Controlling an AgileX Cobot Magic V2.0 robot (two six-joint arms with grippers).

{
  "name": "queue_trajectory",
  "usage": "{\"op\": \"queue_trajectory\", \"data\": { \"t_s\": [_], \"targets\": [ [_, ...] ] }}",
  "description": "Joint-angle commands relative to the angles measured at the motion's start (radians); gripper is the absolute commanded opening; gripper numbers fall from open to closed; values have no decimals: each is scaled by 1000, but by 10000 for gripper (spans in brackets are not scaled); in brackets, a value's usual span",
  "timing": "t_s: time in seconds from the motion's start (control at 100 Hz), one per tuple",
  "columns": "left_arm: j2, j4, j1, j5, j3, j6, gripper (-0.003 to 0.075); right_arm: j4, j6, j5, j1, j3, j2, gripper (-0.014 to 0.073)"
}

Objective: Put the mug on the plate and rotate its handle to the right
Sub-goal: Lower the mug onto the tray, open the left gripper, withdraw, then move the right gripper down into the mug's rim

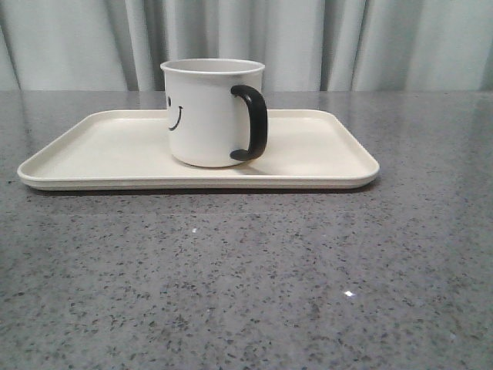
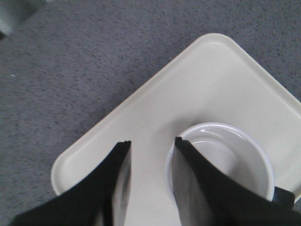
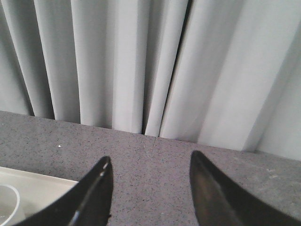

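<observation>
The white mug (image 1: 208, 116) with a smiley face stands upright on the cream plate (image 1: 323, 154), near its middle. Its black handle (image 1: 254, 123) points right. Neither gripper shows in the front view. In the left wrist view my left gripper (image 2: 151, 141) hangs open above the plate (image 2: 188, 89). One finger overlaps the rim of the mug (image 2: 225, 155), the other is over bare plate, and nothing is held between them. My right gripper (image 3: 150, 160) is open over bare table, with a plate corner (image 3: 33, 186) and a sliver of mug rim (image 3: 7, 202) off to one side.
The grey speckled table (image 1: 246, 277) stretches in front of the plate and round it. A pale pleated curtain (image 1: 347, 38) closes off the far side of the table; it fills most of the right wrist view too, curtain (image 3: 141, 61).
</observation>
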Motion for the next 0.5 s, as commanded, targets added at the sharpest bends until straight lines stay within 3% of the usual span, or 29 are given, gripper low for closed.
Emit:
{"op": "queue_trajectory", "data": {
  "t_s": [0.0,0.39,0.49],
  "targets": [
    [-112,68,-5,10,-41,-16,232,-5,-6,-70,-2,-30,-1,391],
    [-458,340,-5,10,70,-99,227,-5,-6,-73,-2,-30,-1,391],
    [-542,421,-5,10,160,-135,153,-5,-6,-76,-2,-30,-1,391]
  ]
}}
